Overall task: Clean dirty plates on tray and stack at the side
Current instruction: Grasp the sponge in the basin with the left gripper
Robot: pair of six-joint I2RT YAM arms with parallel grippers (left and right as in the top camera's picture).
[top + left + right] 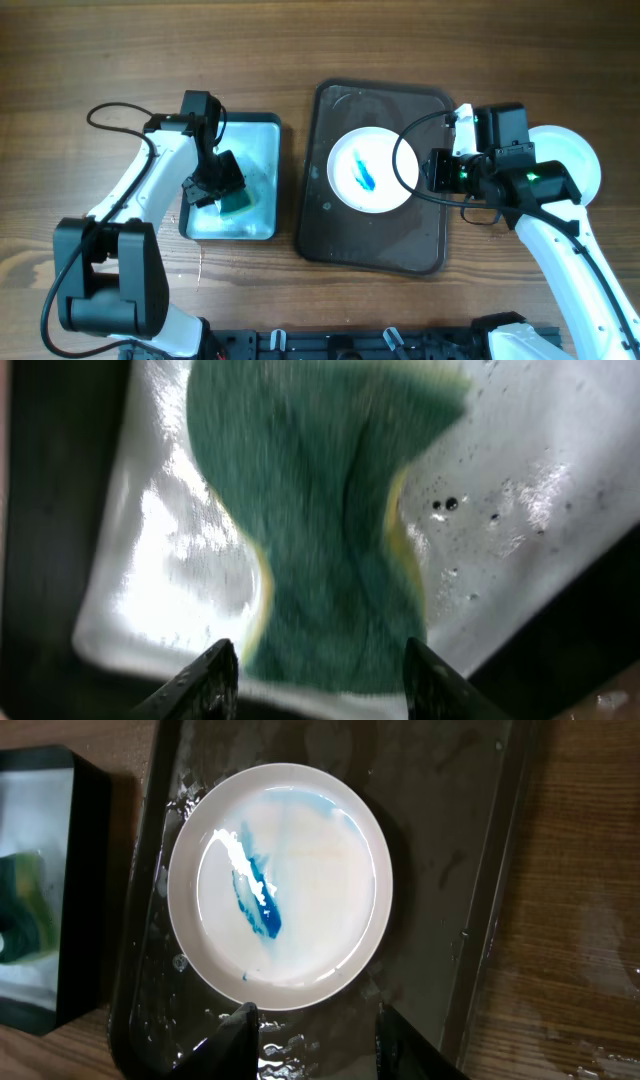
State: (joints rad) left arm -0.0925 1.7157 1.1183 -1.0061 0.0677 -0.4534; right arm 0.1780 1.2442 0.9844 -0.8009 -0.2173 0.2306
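The dirty plate (372,170) lies on the tray (340,232) with its blue smear not yet wiped. The sponge (320,530) lies in the small wet tray (560,460), probably to take up water. The left fingers (205,685) stand apart on both sides of it; I cannot tell if they press it. The right fingers (235,1045) are open and empty high above the plate's rim.
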